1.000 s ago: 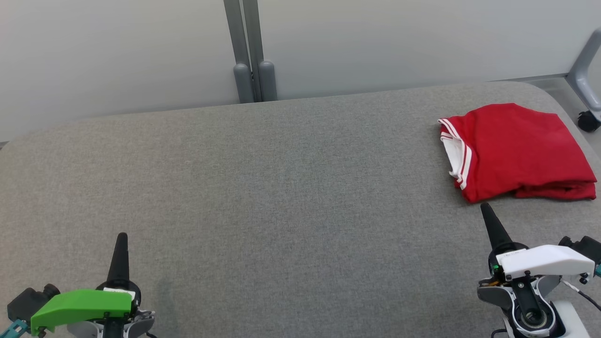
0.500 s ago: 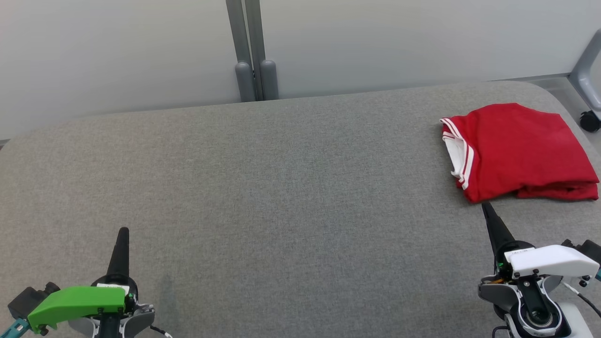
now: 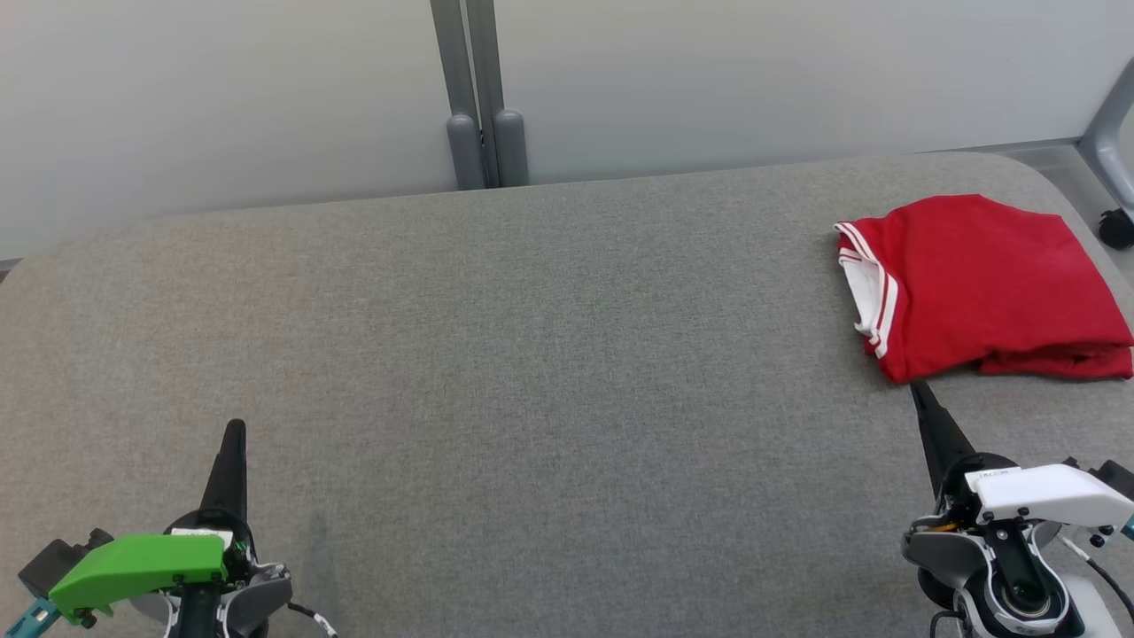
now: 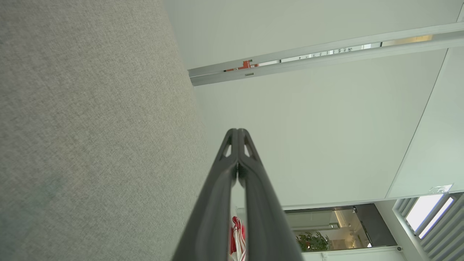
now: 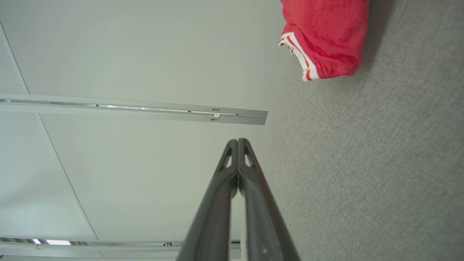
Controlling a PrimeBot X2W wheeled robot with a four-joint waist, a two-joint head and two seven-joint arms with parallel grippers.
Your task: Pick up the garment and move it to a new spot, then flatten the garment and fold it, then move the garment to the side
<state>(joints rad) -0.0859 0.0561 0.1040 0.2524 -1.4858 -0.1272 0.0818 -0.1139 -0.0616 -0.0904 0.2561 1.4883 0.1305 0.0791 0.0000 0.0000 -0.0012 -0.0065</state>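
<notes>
Head view first: garment (image 3: 983,283) sits as a folded red bundle on the far right part of the grey padded table (image 3: 532,354), with its white striped sleeve trim facing left. Left gripper (image 3: 234,432) is down at the lower left. Right gripper (image 3: 916,392) is at the lower right, tip pointing at the garment's near corner. Both have their fingers pressed together and hold nothing. My read is that the pick-up, flattening, folding and move to the side all look done, and nothing obvious is left except maybe backing the arms off. The fold looks a bit lumpy along the near edge, fwiw.

Left wrist view: fingers pinched tight, bare table to one side, and a sliver of the red-and-white garment (image 4: 237,239) peeks through low between the fingers.

Right wrist view: same deal, fingers closed on nothing. The garment (image 5: 326,36) lies ahead on the table, clear of the tips.

Containers: nothing here acts as one; the garment just lies on the open table.
</notes>
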